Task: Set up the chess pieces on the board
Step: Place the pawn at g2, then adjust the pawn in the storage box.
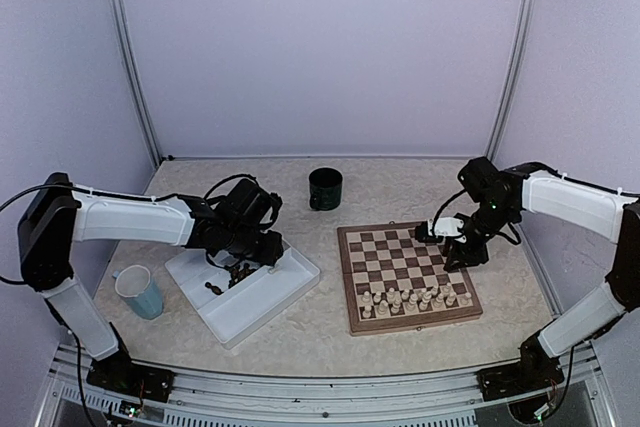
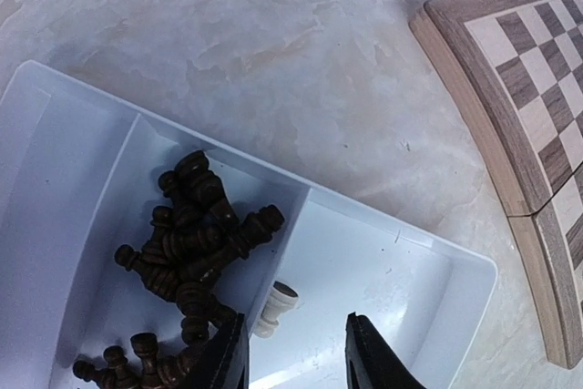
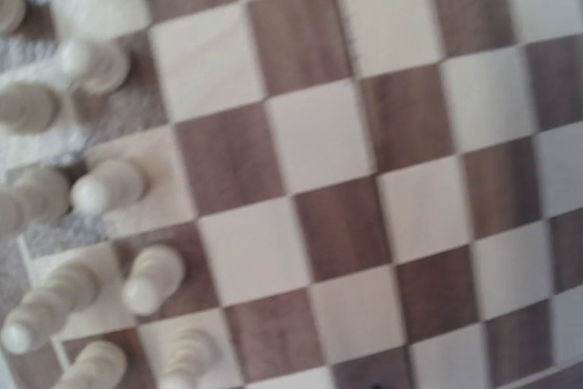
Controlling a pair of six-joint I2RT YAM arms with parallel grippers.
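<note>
Marbled counter [image 1: 300, 347] carries everything. Left of the board [image 1: 395, 247], the left pincer [image 2: 294, 323] hangs open and empty over the white tray [image 1: 270, 302]. A lone cream piece [image 2: 276, 305] lies just ahead of its fingers. Best to drop straight onto it (it looks tipped over), clear of the dark pieces [image 2: 196, 234] heaped beside. Cream pieces [image 1: 415, 299] fill the board's near rows. The right pincer [image 1: 455, 237] hovers over its far right part, and I cannot tell its state. A dark mug [image 1: 325, 188] stands beyond the board.
</note>
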